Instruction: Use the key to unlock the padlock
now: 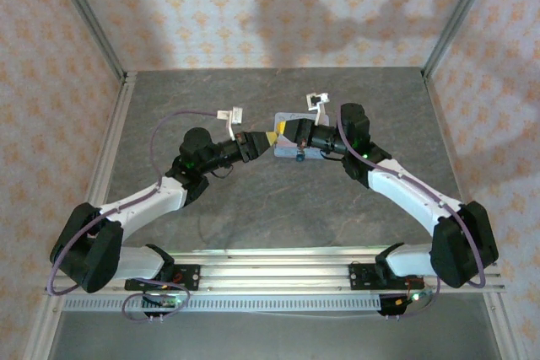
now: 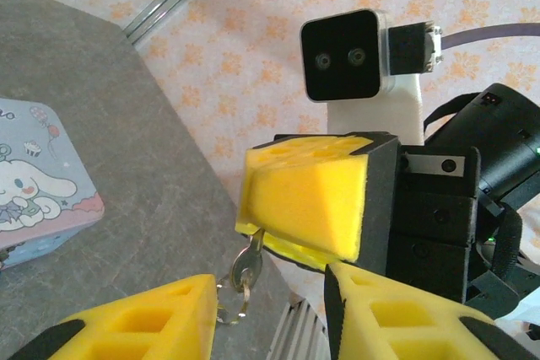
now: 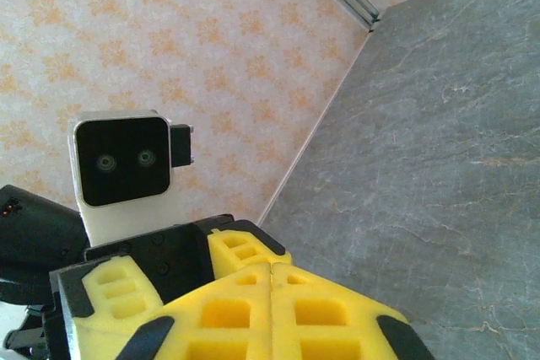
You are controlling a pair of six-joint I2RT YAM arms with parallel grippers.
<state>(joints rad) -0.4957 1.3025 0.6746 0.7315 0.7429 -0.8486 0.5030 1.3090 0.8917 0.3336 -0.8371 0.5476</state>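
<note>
The small silver key [image 2: 247,265] hangs with its ring from the tips of my right gripper [image 2: 253,227], which is shut on the key's blade. My left gripper [image 2: 270,292] is open, with a yellow finger [image 2: 143,319] on each side just below the key ring. In the top view the two grippers meet tip to tip, left gripper [image 1: 256,142] and right gripper [image 1: 280,135], above the table's middle. The right wrist view has my right gripper [image 3: 270,269] pressed shut, the key hidden behind its pads. A tiny bluish spot [image 1: 299,158] sits at the tin's near edge; I cannot tell if it is the padlock.
A pale blue cartoon-printed tin [image 2: 38,187] lies on the grey table [image 1: 253,200], under and behind the right gripper, also the tin [image 1: 291,120]. Patterned walls and metal frame posts [image 1: 89,23] close in the back and sides.
</note>
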